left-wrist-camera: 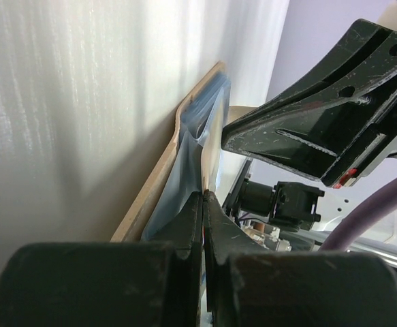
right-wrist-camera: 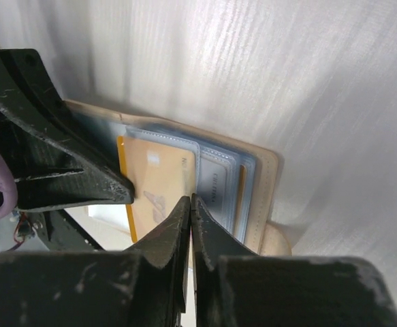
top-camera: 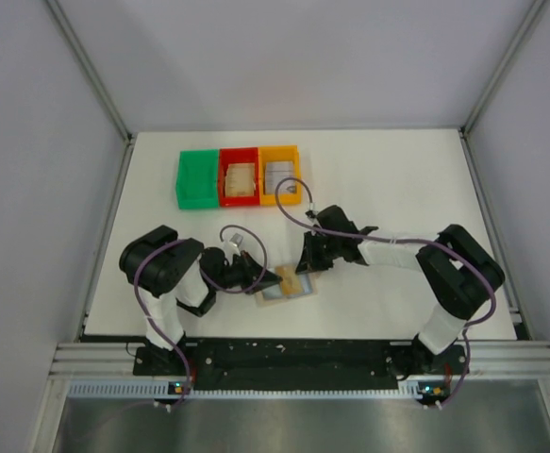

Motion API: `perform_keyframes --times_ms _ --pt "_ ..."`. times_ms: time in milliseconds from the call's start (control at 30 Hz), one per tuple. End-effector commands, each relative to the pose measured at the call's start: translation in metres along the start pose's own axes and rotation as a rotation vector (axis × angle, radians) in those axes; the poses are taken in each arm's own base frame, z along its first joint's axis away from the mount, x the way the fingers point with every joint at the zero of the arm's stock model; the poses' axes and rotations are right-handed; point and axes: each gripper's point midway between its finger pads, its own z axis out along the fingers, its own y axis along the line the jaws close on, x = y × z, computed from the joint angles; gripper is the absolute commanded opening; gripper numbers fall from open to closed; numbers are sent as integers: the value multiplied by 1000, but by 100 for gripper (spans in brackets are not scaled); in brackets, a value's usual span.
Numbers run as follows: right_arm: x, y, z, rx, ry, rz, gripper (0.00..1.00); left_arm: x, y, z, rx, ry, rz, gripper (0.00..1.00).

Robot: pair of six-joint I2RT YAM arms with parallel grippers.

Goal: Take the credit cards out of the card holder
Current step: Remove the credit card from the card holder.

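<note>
1. The card holder (top-camera: 284, 286) lies open on the desk (top-camera: 397, 179), in the narrow space between the two tools. Its left part is under the tips of the left tool (top-camera: 254, 274) and its upper right part is under the tips of the right tool (top-camera: 305, 266)
2. A tan-yellow card (right-wrist-camera: 154, 180) sits face up in the card holder, directly ahead of the right tool and partly slid out of its pocket. Just to the right of that tool's tips, a grey-silver card (right-wrist-camera: 215, 184) shows through the blue-grey lining (right-wrist-camera: 247, 178)
3. The right tool's jaws are all but together, with only a thin slit between them. Their tips rest against the tan-yellow card, and nothing shows clamped between them
4. The left tool's jaws are pressed together with their tips against the blue-grey lining at the card holder's edge. I cannot tell whether a fold of it is pinched
5. Well beyond both tools, at the far side of the desk, a green bin (top-camera: 197, 179), a red bin (top-camera: 225, 179) and an orange bin (top-camera: 293, 156) stand touching in a row
6. Tan cards (top-camera: 240, 176) lie in the red bin and grey cards (top-camera: 277, 174) in the orange one
</note>
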Motion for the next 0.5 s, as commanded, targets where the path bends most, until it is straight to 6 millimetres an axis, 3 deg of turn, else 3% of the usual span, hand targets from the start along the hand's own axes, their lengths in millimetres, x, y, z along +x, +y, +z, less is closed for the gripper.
perform_keyframes --times_ms 0,300,467 --pt "28 -43 2 261 87 -51 0 -7 -71 -9 294 -58 230 0" --pt "35 -83 -15 617 147 -230 0 -7 -61 -11 244 -62 238 0" --pt "37 -96 -22 700 154 -241 0 -10 -50 -16 182 -71 253 0"
